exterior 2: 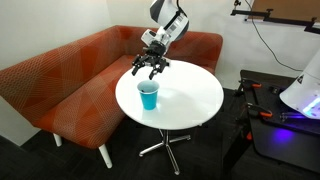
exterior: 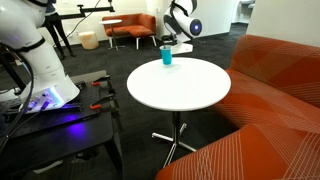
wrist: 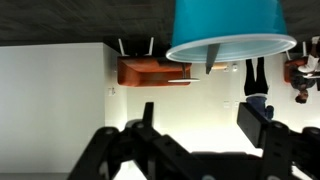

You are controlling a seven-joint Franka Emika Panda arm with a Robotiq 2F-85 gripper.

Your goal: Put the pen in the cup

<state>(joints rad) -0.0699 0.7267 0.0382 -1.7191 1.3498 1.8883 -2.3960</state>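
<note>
The blue cup (exterior 2: 149, 96) stands upright near the far rim of the round white table (exterior 2: 195, 95); it is also in an exterior view (exterior: 166, 57). The wrist view is upside down, with the cup (wrist: 228, 25) at its top. A thin dark pen (wrist: 210, 60) pokes out of the cup's rim there; neither exterior view resolves it. My gripper (exterior 2: 151, 70) hangs just above the cup, open, with nothing between its fingers (wrist: 262, 125). It also shows in an exterior view (exterior: 173, 42) and in the wrist view (wrist: 205, 120).
An orange sofa (exterior 2: 70, 80) curves round the table's back and side. A dark cart with a white robot base (exterior: 40, 70) and cables stands beside the table. Orange chairs (exterior: 130, 28) sit farther off on the carpet.
</note>
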